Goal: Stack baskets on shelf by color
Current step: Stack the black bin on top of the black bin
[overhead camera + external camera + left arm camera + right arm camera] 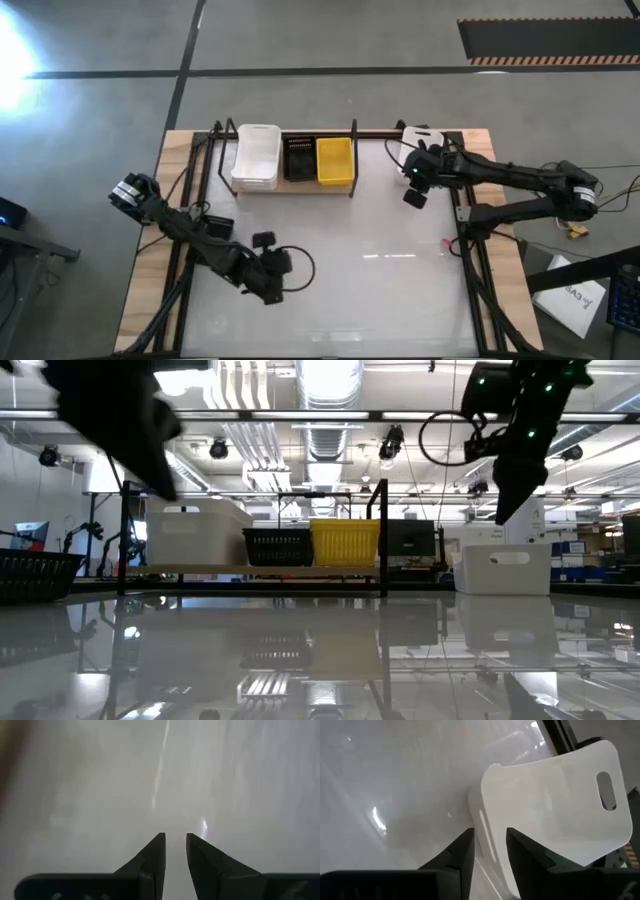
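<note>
The shelf stands at the table's far edge. On its board a white basket, a black basket and a yellow basket sit side by side. Another white basket rests on its bottom on the table at the far right, right of the shelf. My right gripper hangs open just above and in front of this basket, clear of it. My left gripper hovers over the table's near left, its fingers a little apart with nothing between them.
A black slatted basket shows at the left edge of the low view. Black frame rails run along the table's sides. The white tabletop stretches between the two arms.
</note>
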You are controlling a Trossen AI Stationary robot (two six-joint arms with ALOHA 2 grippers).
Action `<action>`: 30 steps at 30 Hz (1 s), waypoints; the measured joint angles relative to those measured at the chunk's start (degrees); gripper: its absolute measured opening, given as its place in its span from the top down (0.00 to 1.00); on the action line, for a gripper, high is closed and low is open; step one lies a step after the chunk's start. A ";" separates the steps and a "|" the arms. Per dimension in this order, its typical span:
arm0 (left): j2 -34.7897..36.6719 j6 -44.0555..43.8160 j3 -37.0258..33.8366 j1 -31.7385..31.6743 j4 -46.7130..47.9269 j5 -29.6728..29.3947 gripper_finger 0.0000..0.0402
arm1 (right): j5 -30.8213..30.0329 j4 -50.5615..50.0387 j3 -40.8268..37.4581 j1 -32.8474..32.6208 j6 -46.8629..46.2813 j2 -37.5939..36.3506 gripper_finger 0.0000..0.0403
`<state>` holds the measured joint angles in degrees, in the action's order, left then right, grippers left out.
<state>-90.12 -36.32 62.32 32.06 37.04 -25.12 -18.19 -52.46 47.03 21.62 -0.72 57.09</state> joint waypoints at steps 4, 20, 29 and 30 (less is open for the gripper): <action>1.77 -16.76 2.38 2.44 18.79 6.48 0.85 | 0.11 0.94 0.09 0.28 0.24 2.89 0.73; 6.21 -26.31 -0.20 11.68 43.15 21.70 0.72 | 0.35 4.14 -0.07 -20.39 -12.30 -3.76 0.85; 6.30 -13.63 -9.02 11.65 41.69 26.96 0.49 | 0.19 15.70 -1.34 -41.55 -19.46 -4.48 0.87; 6.29 -12.61 -10.10 11.65 41.03 26.96 0.49 | 0.12 17.28 -1.38 -43.82 -19.85 -4.21 0.87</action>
<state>-83.83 -48.93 52.22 43.70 78.07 1.84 -18.07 -35.18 45.65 -22.20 -20.57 52.88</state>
